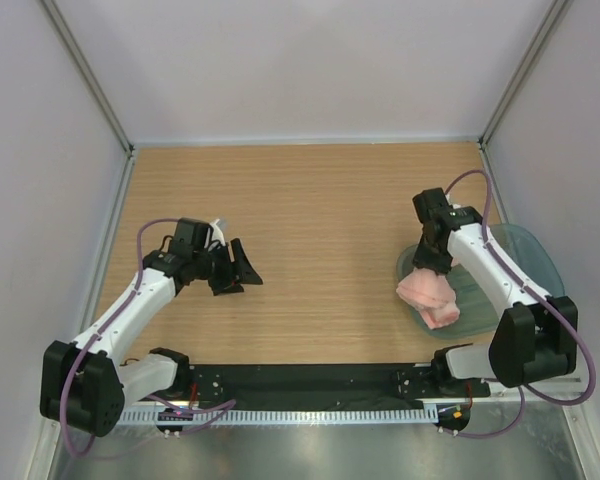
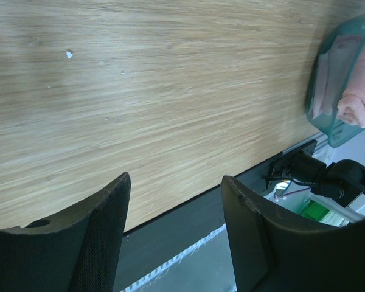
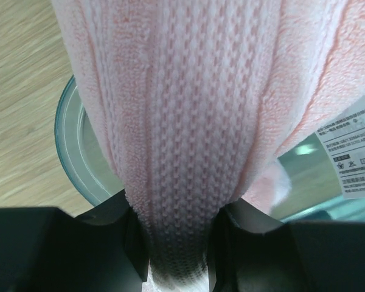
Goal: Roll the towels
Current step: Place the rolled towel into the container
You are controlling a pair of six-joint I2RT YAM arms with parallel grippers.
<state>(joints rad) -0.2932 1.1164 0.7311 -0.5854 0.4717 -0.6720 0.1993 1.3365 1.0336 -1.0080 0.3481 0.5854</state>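
Nearest the arm bases, a black strip (image 1: 310, 380) runs along the near edge of the counter (image 1: 320, 200). The left tool (image 1: 242, 278) sits over the left half of the wood with its jaws spread wide and nothing between them. In the left wrist view its fingers (image 2: 103, 231) frame bare board and the counter's near edge.

On the right, the right tool (image 1: 430, 262) is clamped on a pink towel (image 1: 425, 290). The right wrist view shows the cloth pinched narrow between the jaws (image 3: 177, 249) and widening away from them, with a pale ribbed band down its middle. This bundle sits at the left rim of a clear teal tray (image 1: 528, 255), partly over the wood.

The towel's lower end hangs over the near part of the tray. A printed label (image 3: 353, 146) shows at the right of the wrist view. The tray stands at the counter's right edge, close to the wall.

Between the two tools, and on to the far edge, the wood is open. Pale walls (image 1: 300, 60) close the far, left and right sides.
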